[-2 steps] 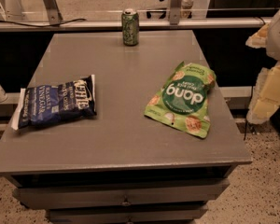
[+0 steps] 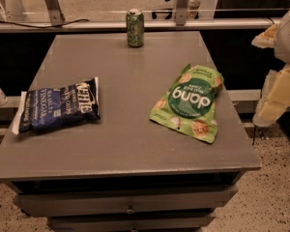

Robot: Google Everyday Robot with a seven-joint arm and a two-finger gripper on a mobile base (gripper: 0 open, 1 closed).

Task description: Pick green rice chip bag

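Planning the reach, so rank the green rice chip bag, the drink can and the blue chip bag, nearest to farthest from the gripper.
The gripper is beyond the table's right edge.
1. green rice chip bag, right side
2. drink can, back middle
3. blue chip bag, far left

Spotting the end effector [image 2: 275, 100] out past the right edge of the counter [image 2: 125, 149], level with the green rice chip bag [image 2: 189, 103] and apart from it. Open air across that gap (the bag's right corner sits near the edge). Wide bare lane down the middle, parting that bag from the dark blue chip bag [image 2: 58, 106] on the left. Only one upright obstacle: green can [image 2: 135, 28] at the back edge, well apart from both bags. Bare strip along the front, too.
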